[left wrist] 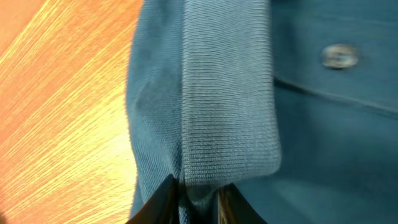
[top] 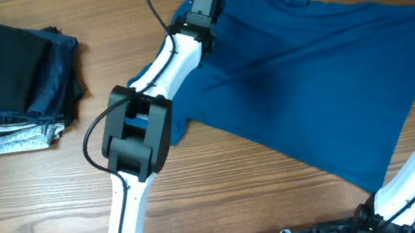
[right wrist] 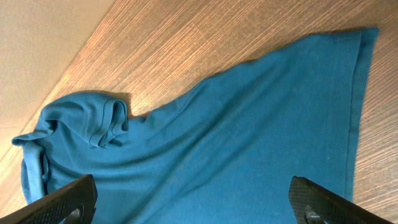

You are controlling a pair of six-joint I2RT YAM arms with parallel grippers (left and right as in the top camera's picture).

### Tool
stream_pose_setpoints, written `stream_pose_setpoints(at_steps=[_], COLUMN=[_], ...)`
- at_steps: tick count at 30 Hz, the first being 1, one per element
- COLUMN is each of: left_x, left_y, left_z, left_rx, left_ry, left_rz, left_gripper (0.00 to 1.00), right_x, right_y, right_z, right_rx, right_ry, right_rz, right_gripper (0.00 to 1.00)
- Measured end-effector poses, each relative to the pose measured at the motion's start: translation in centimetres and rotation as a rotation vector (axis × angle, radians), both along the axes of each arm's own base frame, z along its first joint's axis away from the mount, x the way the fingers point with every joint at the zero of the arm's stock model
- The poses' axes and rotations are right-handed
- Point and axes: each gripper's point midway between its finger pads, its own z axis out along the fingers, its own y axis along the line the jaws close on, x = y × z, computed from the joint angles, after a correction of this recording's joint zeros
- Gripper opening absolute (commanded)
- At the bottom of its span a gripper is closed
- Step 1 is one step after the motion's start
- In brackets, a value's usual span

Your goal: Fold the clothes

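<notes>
Overhead, the shirt (top: 311, 72) is lying spread and rumpled across the table's (top: 28, 217) middle and right, with no fold made yet (a folded pile (top: 13, 82) is sitting far left). In the left wrist view, the left gripper (left wrist: 196, 193) is pinching the ribbed collar (left wrist: 227, 93). In the right wrist view, the right gripper (right wrist: 199, 208) is hovering over the shirt's body, jaws spread wide and holding nothing.

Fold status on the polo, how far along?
Done: no fold on the polo yet; it lies spread open on the table. A folded stack sits apart from it.
In hand: the left gripper pinches the ribbed collar near a button. The right gripper hangs open over the body.
Left: every fold.
</notes>
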Motion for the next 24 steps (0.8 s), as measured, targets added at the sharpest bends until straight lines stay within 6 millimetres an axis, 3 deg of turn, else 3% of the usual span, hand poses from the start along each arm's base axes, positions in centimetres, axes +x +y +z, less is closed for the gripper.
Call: stream_pose_setpoints(at_steps=[4, 5, 8, 9, 12, 14, 16, 18, 19, 23, 24], left_x=[2.3, 3.3, 5.1, 5.8, 7.1, 7.5, 7.1, 6.1, 5.9, 4.5, 3.9], left_y=[4.3, 6.5, 10.1, 11.4, 16.1, 18.5, 20.6, 20.2, 18.9, 8.6, 6.0], left_z=[0.4, 0.6, 0.7, 0.9, 1.2, 1.3, 1.1, 1.6, 3.0, 12.4, 13.9], left_rx=[-0.046, -0.07, -0.153, -0.18, -0.244, -0.266, -0.264, -0.279, -0.309, -0.596, -0.644], left_ry=[-0.039, -0.052, -0.068, -0.078, -0.107, -0.125, -0.106, -0.062, -0.059, -0.077, -0.078], left_rz=[0.116, 0.161, 0.216, 0.232, 0.324, 0.374, 0.415, 0.415, 0.383, 0.086, 0.013], left_gripper=[0.3, 0.36, 0.42, 0.53, 0.61, 0.55, 0.29, 0.12, 0.1, 0.09, 0.09], right_x=[0.0, 0.0, 0.0, 0.0, 0.0, 0.0, 0.0, 0.0, 0.0, 0.0, 0.0], right_y=[0.0, 0.0, 0.0, 0.0, 0.0, 0.0, 0.0, 0.0, 0.0, 0.0, 0.0], right_z=[0.0, 0.0, 0.0, 0.0, 0.0, 0.0, 0.0, 0.0, 0.0, 0.0, 0.0], right_rx=[0.0, 0.0, 0.0, 0.0, 0.0, 0.0, 0.0, 0.0, 0.0, 0.0, 0.0], right_ry=[0.0, 0.0, 0.0, 0.0, 0.0, 0.0, 0.0, 0.0, 0.0, 0.0, 0.0], right_rz=[0.0, 0.0, 0.0, 0.0, 0.0, 0.0, 0.0, 0.0, 0.0, 0.0, 0.0], right_gripper=[1.0, 1.0, 0.99, 1.0, 1.0, 0.99, 1.0, 1.0, 1.0, 0.99, 0.99])
